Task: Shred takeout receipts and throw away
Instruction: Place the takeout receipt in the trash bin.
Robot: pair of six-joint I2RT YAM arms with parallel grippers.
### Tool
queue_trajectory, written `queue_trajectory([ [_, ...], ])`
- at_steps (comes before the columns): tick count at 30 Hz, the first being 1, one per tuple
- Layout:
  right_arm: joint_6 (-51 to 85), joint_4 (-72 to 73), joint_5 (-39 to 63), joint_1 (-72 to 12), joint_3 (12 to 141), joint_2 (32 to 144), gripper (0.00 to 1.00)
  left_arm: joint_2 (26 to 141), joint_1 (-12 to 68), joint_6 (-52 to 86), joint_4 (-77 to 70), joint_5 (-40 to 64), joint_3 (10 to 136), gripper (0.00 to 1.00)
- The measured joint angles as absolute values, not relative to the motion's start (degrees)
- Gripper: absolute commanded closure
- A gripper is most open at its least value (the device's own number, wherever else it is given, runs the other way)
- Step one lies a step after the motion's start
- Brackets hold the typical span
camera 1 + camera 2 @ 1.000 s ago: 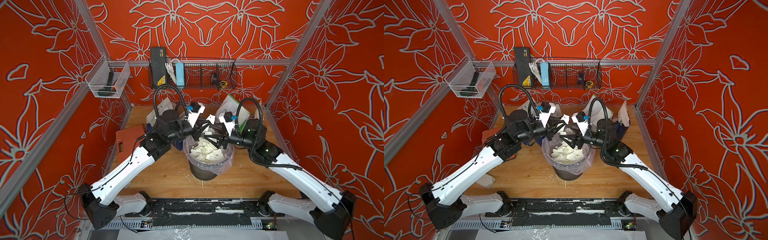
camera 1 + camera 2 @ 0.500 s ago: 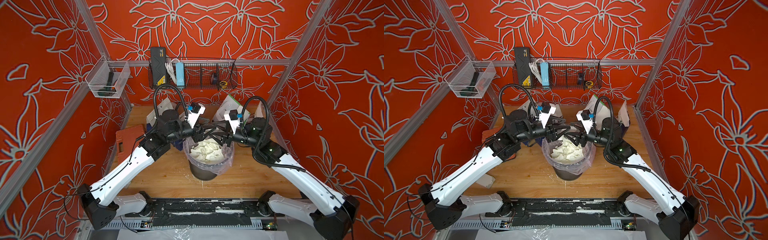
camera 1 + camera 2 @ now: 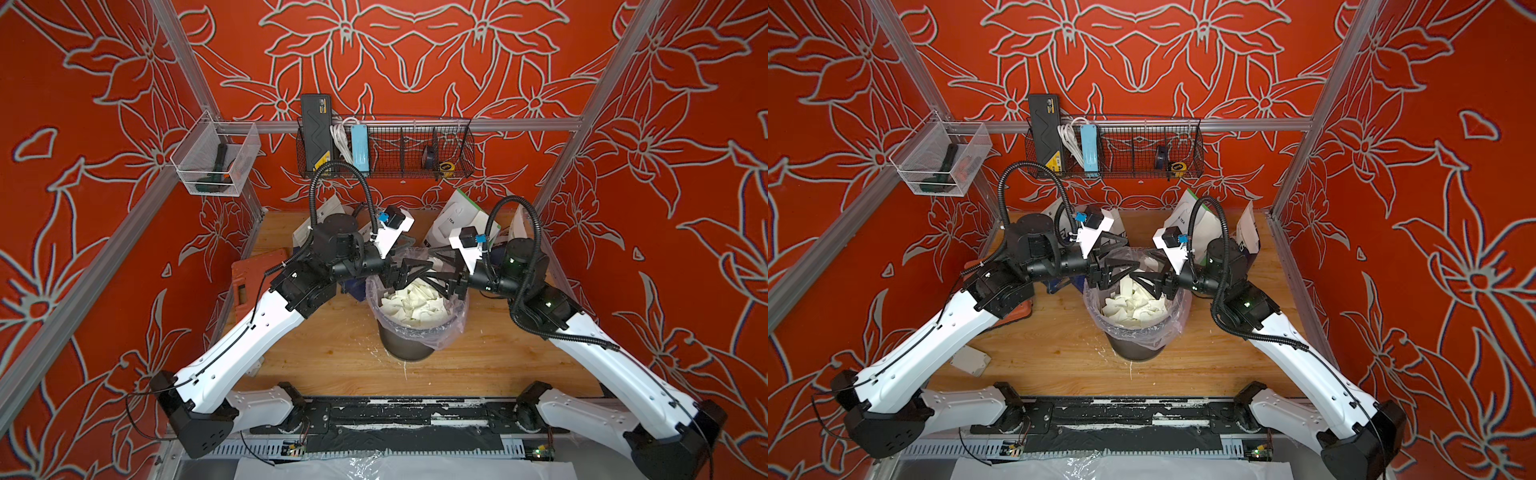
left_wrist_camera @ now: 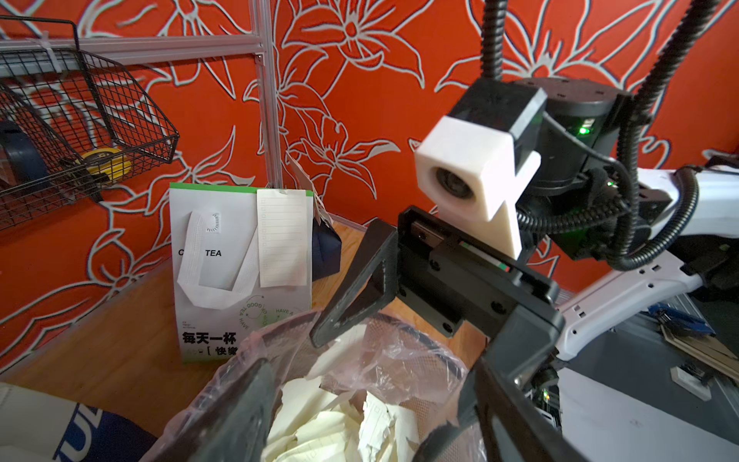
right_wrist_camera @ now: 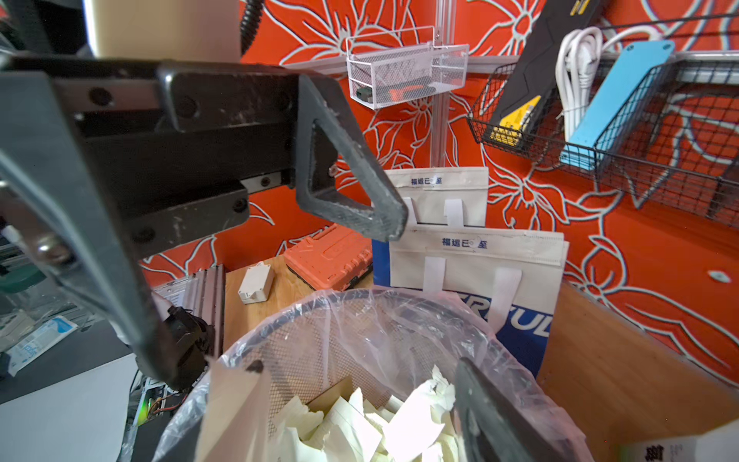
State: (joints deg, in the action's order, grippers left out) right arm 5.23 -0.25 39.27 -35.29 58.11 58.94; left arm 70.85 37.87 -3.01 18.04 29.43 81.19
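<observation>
A dark mesh bin point(image 3: 409, 349) point(image 3: 1133, 349) with a clear liner stands mid-table, filled with torn white receipt scraps point(image 3: 415, 301) point(image 3: 1133, 305) point(image 4: 320, 424) point(image 5: 360, 432). My left gripper point(image 3: 415, 276) point(image 3: 1121, 276) point(image 4: 368, 416) hangs over the bin's mouth, open and empty. Facing it, almost tip to tip, my right gripper point(image 3: 434, 268) point(image 3: 1148, 270) point(image 5: 364, 412) is open too, and a pale scrap point(image 5: 236, 408) lies against one of its fingers. One whole lined receipt point(image 4: 282, 236) hangs on the front of the white-and-green bag point(image 4: 212, 280).
White-and-blue paper bags point(image 5: 476, 272) stand behind the bin at back left, and the white-and-green bag point(image 3: 457, 220) at back right. An orange case point(image 3: 245, 282) and a small white box point(image 3: 969, 359) lie at the left. A wire basket point(image 3: 386, 149) hangs on the back wall.
My left gripper has opened, and the white scraps held up between the two grippers are gone from the air above the bin. The right gripper pulled back slightly to the right.
</observation>
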Motion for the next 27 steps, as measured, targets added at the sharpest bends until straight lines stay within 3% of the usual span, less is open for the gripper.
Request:
queue_trajectory([
  [8, 3.75, 0.49, 44.91, -35.29, 58.13, 59.13, 0.25, 74.78, 37.8, -5.34, 20.34, 31.55, 82.41, 0.24],
  [19, 1.48, 0.78, 44.21, -35.29, 58.19, 56.64, 0.23, 79.2, 37.82, -9.19, 27.0, 16.73, 81.41, 0.24],
  [27, 0.32, -3.07, 38.35, -34.92, 58.46, 57.52, 0.24, 74.04, 35.4, -8.71, 23.62, 23.07, 76.55, 0.22],
])
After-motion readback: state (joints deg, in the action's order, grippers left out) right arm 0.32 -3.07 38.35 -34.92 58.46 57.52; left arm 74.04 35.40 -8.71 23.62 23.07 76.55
